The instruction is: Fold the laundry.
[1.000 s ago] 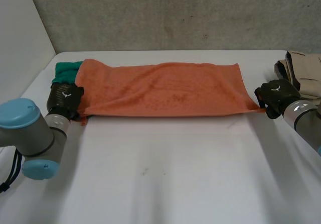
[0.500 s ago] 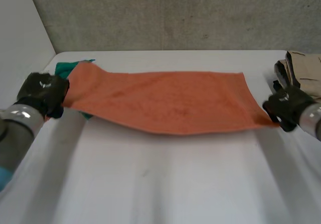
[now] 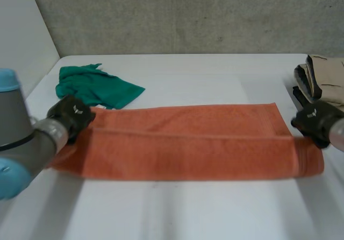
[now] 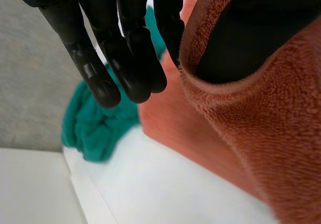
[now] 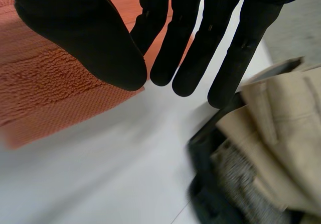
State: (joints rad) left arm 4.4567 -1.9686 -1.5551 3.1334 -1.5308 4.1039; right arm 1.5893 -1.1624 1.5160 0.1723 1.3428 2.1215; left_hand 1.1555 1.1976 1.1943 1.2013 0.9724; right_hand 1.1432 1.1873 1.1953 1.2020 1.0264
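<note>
Moved: both hands have come toward the near side of the worktop and brought the towel with them. Half a second ago it hung stretched between them farther back, over part of the green cloth. It is still held up between them, its front part hanging down, and the green cloth sits uncovered behind it.
Towels: one, orange, a long strip across the middle of the worktop from one hand to the other. It is folded lengthwise, with a layer's edge running along its length.
Other laundry: one green cloth, crumpled, at the far left just behind the towel's left end; one pile of clothes at the right edge, beige on top and dark beneath, apart from the towel.
Hands: two, one at each end of the towel.
Left hand: at the towel's far left corner. Its fingers are straight and close together, and the towel's edge runs up between them and the thumb, pinched there.
Right hand: at the towel's far right end, beside the pile. Its fingers are straight and slightly spread, with the thumb close to them. The towel's edge is pinched between thumb and fingers, near its right end, and hangs from them.
</note>
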